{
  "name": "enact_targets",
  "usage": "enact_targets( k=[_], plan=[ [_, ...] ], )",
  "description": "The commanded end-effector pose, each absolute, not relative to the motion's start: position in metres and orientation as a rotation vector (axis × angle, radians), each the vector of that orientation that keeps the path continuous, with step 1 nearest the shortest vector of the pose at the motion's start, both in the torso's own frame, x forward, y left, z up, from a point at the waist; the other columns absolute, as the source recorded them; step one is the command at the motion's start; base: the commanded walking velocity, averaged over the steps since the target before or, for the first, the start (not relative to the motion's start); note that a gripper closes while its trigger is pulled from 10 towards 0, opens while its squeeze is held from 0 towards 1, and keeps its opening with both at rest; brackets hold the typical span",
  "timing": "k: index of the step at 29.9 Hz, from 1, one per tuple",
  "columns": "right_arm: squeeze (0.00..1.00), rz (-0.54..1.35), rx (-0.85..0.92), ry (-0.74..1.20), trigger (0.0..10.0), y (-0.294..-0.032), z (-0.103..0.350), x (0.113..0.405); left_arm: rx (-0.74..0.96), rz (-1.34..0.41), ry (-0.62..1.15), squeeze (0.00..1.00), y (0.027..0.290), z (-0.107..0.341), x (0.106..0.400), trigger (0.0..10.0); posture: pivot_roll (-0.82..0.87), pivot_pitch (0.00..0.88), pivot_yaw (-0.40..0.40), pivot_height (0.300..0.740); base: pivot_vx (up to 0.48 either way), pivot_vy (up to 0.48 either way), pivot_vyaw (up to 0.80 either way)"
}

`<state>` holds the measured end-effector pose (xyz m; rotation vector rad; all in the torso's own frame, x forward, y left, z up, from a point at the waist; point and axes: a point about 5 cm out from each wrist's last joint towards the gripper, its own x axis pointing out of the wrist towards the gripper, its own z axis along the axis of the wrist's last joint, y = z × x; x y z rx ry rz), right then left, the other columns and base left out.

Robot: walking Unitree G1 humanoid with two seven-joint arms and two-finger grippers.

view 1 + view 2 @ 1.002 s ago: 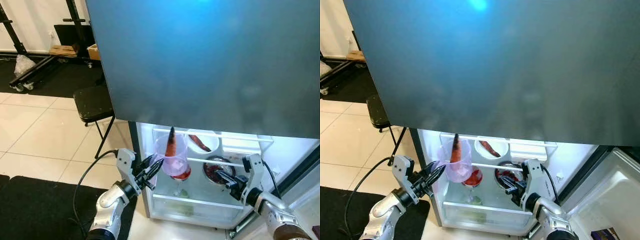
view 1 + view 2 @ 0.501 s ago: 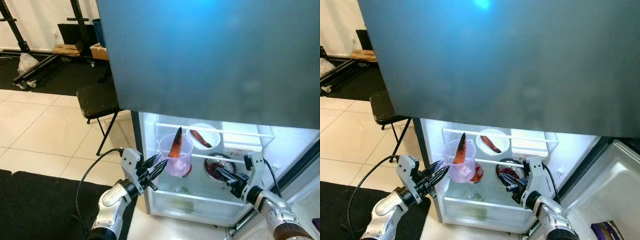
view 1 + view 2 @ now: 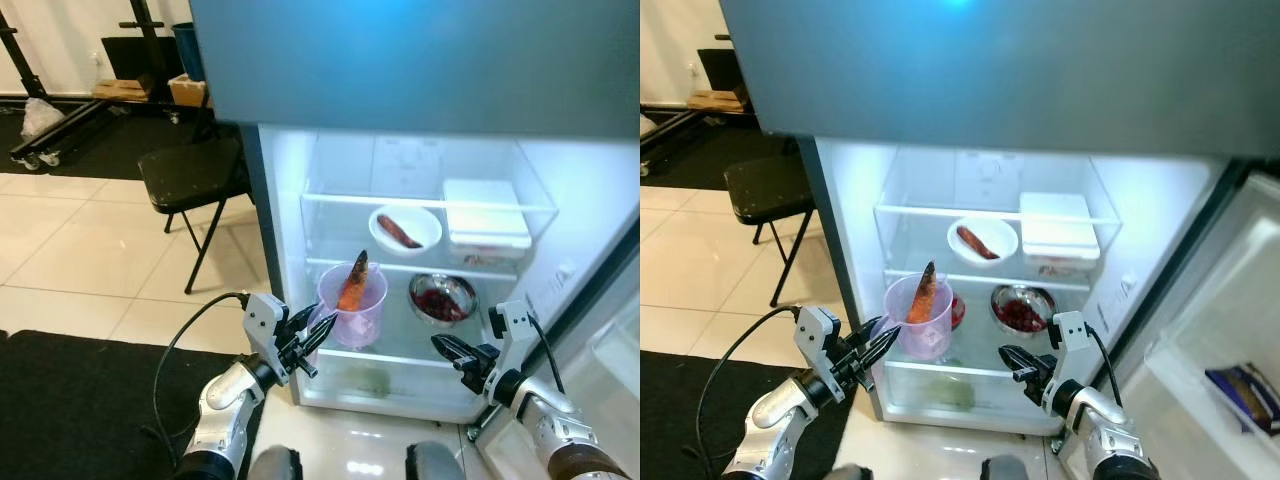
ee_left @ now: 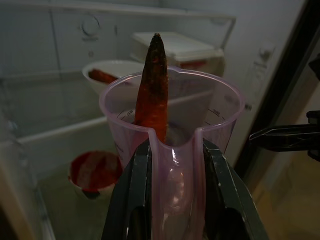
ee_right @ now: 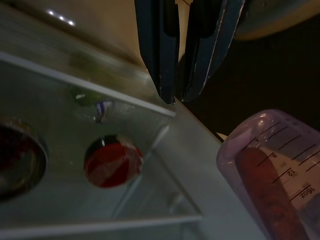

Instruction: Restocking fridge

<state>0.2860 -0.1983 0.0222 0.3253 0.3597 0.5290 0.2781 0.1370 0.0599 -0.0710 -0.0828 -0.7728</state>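
Observation:
A translucent pink measuring cup (image 3: pixel 354 308) with an orange-red carrot (image 3: pixel 352 284) standing in it hangs at the front of the open fridge's middle shelf (image 3: pixel 395 350). My left gripper (image 3: pixel 316 332) is shut on the cup's handle; in the left wrist view its fingers (image 4: pixel 136 190) clamp the handle from both sides. My right gripper (image 3: pixel 442 346) is shut and holds nothing, low in front of the fridge, below the steel bowl of red food (image 3: pixel 443 298). From the right wrist view, the right gripper (image 5: pixel 175 97) points past the cup (image 5: pixel 272 165).
The upper shelf carries a white bowl (image 3: pixel 404 228) with a red piece and a white lidded box (image 3: pixel 486 222). A red-and-white bowl (image 5: pixel 113 161) sits behind the cup. The open fridge door (image 3: pixel 1220 360) stands at the right, a black chair (image 3: pixel 190 172) and a black mat (image 3: pixel 80 400) at the left.
The camera has dropped, so the fridge's inside now shows in full. The cup stays in my left gripper at the shelf front. My right gripper now sits lower, clear of the steel bowl.

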Motion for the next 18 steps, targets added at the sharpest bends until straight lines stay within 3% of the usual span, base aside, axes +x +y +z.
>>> enact_targets(
  k=[1,18],
  plan=[
    [0.0,0.533,0.339,0.335,10.0,-0.199,0.026,0.287,-0.052,-0.786,-0.108,0.0,0.133,0.064,0.281,10.0,-0.04,0.0,-0.028,0.58,0.0,0.0,0.0],
    [0.0,0.599,0.383,0.244,10.0,-0.198,0.041,0.291,-0.01,-0.791,-0.215,0.0,0.127,0.087,0.289,10.0,-0.04,0.0,-0.027,0.535,0.0,0.0,0.0]
  ],
)
